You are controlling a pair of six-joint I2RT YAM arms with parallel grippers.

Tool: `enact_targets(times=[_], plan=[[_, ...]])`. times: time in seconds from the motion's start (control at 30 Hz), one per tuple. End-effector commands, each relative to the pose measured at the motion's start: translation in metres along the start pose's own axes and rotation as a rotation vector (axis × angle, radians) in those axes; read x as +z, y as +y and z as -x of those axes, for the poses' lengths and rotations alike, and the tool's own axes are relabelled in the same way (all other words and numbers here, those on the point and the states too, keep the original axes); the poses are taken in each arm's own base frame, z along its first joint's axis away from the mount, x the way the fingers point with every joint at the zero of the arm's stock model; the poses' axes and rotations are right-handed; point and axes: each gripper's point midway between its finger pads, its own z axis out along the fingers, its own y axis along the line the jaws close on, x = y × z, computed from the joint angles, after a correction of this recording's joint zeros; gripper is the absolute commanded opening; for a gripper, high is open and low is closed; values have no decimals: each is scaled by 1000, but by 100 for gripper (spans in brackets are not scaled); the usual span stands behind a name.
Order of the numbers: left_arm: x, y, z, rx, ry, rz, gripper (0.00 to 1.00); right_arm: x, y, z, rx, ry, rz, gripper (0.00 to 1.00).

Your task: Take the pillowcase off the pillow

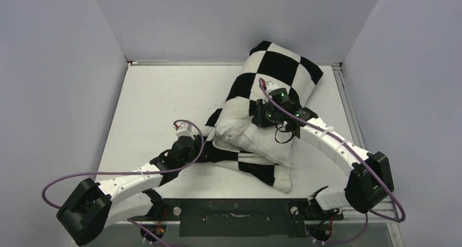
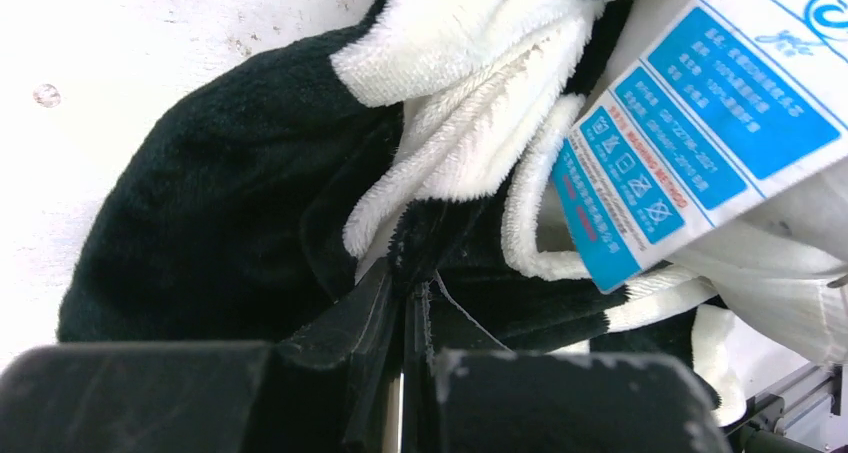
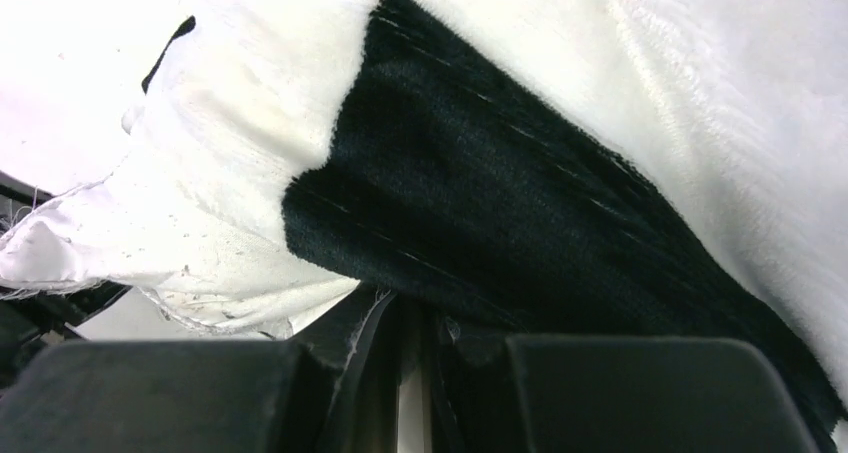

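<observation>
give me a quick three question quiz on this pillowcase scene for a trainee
1. True or false: the left fingers and the right fingers are both shut on the pillowcase.
2. Which view shows the blue care label? A top, B left wrist, C right wrist.
3. Fill in: the white pillow is ____ out of its cover (fully or partly).
Key: 1 true; 2 B; 3 partly.

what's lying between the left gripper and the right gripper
In the top view, bunched pillowcase and a wrinkled white bulge, probably the pillow, fill the whole stretch from the left gripper to the right gripper.
</observation>
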Motion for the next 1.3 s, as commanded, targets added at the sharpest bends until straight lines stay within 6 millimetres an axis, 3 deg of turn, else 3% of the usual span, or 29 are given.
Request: enact_targets(times=[0.0,0.17,0.3,0.6,0.73,0.83,0.97,1.07,1.13,1.2,1.27], plan=[[0,36,-10,24,29,119,0,-6,-31,5,8,-36,-60,5],[5,30,-12,26,38,94,0,-11,-10,-1,-24,-30,65,5],[11,15,0,25,3,53,0,-29,25,8,-47,-65,255,5],[33,-47,57,-64,-183,-94,1,-89,74,57,-87,-193,465,5],[38,-78,93,-143,-316,-181,6,-108,92,65,-91,-222,560,5],[45,-88,108,-200,-383,-209,10,-117,103,65,-83,-239,634,5],[52,-96,121,-218,-436,-218,25,-112,108,55,-62,-221,683,5],[50,-94,126,-170,-452,-190,50,-96,103,40,-53,-169,672,7],[46,-81,127,-164,-466,-133,66,-85,96,29,-60,-123,645,12],[40,-63,129,-169,-478,-71,73,-76,89,20,-58,-81,609,20],[32,-41,123,-175,-461,-2,81,-72,85,16,-74,-48,589,36]])
